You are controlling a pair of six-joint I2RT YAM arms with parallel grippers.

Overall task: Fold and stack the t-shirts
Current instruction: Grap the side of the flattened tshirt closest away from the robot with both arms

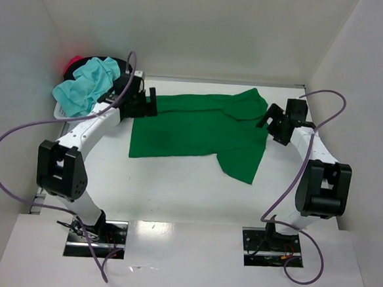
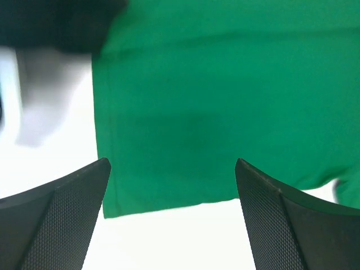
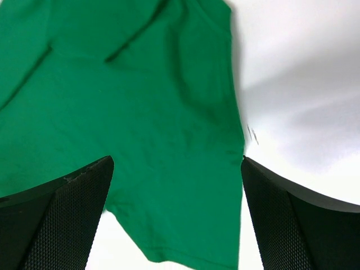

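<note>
Plainly, both grippers stand with their jaws spread wide and nothing between them. The left gripper (image 1: 149,102) sits at the left end of a bright green cloth t-shirt (image 1: 192,134) that lies spread on the white table (image 1: 175,188). From the left wrist view, the left gripper (image 2: 171,163) looks down on the green shirt (image 2: 225,101). The cloth's straight side edge runs just inside its left finger (image 2: 73,208). The hem crosses below and between the fingertips, with bare table showing nearer the wrist. Neither finger can be seen touching the cloth.

The right gripper (image 1: 270,116) is at the opposite end of the shirt, beside the rumpled, folded-over part. In the right wrist view, the right gripper (image 3: 177,160) has the green shirt (image 3: 140,112) ahead of it and between its fingers. The fabric is creased diagonally towards the far left. A narrower flap of cloth reaches back between the fingers, towards the wrist. The shirt's right edge ends just short of the right finger (image 3: 292,219), with white table beyond it.

Behind and to the outer side of the left gripper is a crumpled light turquoise t-shirt (image 1: 87,87), heaped up, well apart from the green one. A patch of red cloth (image 1: 72,63) and a patch of black cloth (image 1: 121,65) show past it.
</note>
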